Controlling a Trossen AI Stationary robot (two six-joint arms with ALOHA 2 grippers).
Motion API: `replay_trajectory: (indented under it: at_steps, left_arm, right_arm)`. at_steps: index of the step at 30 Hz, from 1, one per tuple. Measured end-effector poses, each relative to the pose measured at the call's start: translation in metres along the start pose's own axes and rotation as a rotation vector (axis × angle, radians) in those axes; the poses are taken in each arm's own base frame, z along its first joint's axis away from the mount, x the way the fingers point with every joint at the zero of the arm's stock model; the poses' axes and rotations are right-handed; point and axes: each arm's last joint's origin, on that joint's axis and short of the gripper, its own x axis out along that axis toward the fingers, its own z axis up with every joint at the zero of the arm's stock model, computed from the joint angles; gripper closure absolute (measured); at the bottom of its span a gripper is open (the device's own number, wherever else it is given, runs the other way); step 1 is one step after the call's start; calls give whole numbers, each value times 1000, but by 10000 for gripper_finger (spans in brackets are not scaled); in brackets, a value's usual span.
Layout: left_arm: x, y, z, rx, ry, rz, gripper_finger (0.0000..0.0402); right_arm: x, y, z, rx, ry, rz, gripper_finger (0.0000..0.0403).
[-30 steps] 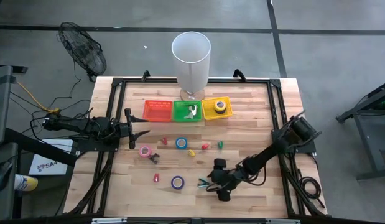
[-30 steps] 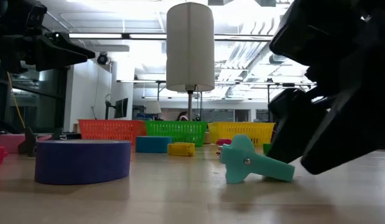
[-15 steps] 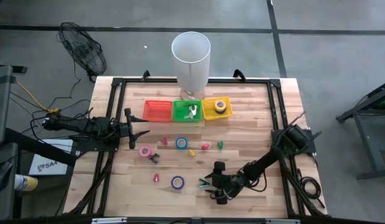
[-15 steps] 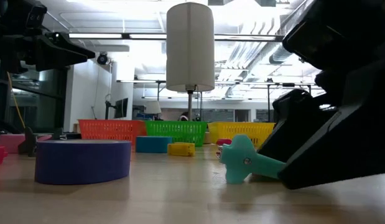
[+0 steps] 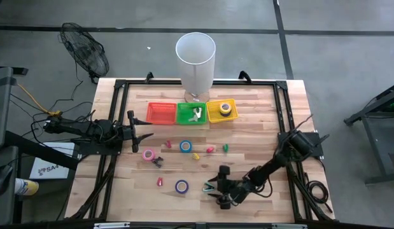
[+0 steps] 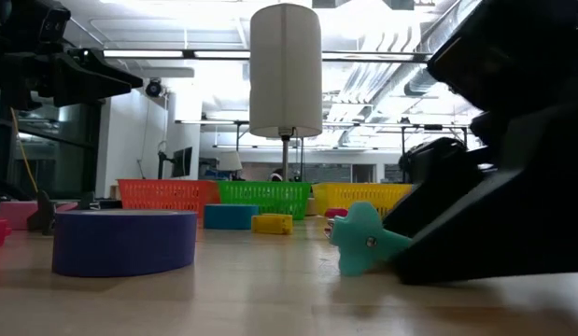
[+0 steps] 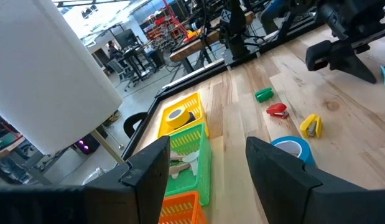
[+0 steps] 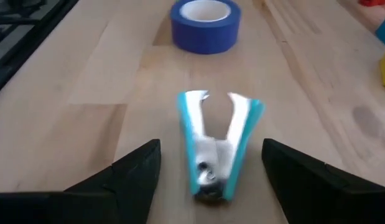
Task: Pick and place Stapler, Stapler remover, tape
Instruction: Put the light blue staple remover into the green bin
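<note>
On the pale slatted-wood tabletop (image 5: 260, 127), near its front edge, the right gripper (image 5: 217, 193) is lying low with its dark fingers spread wide around, not clamping, a teal plastic staple remover (image 8: 214, 144), its metal claws pointing toward a glossy blue tape roll (image 8: 205, 25). The left gripper (image 5: 144, 130) is waiting open and empty at the left side, beside a pink tape ring (image 5: 147, 154).
</note>
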Motion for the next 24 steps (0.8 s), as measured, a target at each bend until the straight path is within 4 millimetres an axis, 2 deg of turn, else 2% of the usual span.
replay_trajectory:
  at_steps: [8, 20, 24]
  left_arm:
    - [0, 0, 0, 0, 0, 0, 195]
    - [0, 0, 0, 0, 0, 0, 195]
    - [0, 0, 0, 0, 0, 0, 195]
  right_arm:
    - [6, -9, 4, 32, 5, -6, 184]
    - [7, -10, 6, 45, -7, -5, 319]
    - [8, -12, 10, 59, -33, 2, 320]
